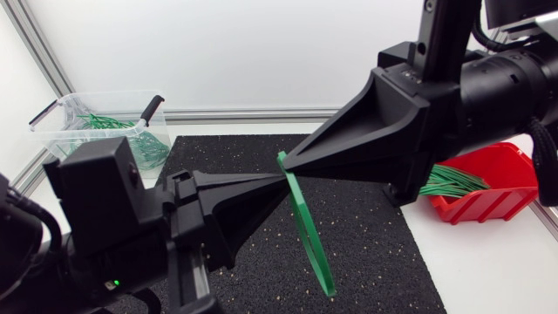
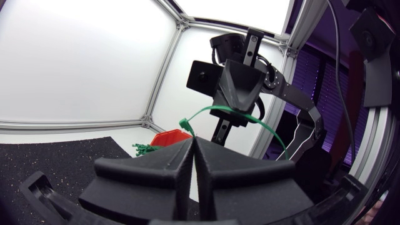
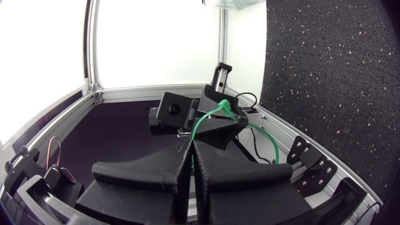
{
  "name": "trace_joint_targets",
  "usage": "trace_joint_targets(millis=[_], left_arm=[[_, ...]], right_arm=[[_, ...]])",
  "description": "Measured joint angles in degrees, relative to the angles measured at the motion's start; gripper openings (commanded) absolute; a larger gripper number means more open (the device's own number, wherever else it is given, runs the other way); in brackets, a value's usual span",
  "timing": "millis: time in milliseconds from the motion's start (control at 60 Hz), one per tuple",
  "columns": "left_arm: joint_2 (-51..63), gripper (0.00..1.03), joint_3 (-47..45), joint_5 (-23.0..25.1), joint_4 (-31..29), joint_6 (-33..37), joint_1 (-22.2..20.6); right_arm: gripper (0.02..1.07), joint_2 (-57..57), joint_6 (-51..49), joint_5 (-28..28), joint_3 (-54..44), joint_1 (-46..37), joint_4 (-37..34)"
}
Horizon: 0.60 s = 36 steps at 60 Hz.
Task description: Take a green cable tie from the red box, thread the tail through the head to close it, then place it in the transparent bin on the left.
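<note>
Surface: black speckled foam mat (image 1: 384, 262) on a white tabletop (image 1: 497, 270). All places are logged against the mat.

- Off the mat's far left corner: the transparent bin (image 1: 65, 135), black handles on its rim, with a loose heap of green ties (image 1: 113, 122) inside.
- Over the mat's near left: my left arm (image 1: 105, 209), coming in low. The left gripper (image 1: 277, 179) is above the mat's middle. Its wrist view shows the fingers pressed together, nipping the green cable tie (image 1: 309, 231) just below the head.
- Above the mat's middle: the tie is held off the surface. The head end sits at the two sets of fingertips, and the long tail bends round in a loop back to the head. The tail is through the head.
- Over the mat's far right: my right arm (image 1: 506, 83). The right gripper (image 1: 292, 164) meets the left one tip to tip. Its fingers are also pressed together and pinch the strap a little further along from the head.
- Just off the mat's right edge, on the white top: the red box (image 1: 488, 205), with a bundle of spare ties (image 1: 453, 181) lying in its open front.
</note>
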Motion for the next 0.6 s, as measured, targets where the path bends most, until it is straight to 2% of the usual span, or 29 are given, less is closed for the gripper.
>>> trace_joint_targets(millis=[600], left_arm=[[-0.7,0.04,-0.3,-1.1,1.0,1.5,0.5]], right_arm=[[0.08,-0.1,0.2,2.0,-1.7,-0.8,-2.0]])
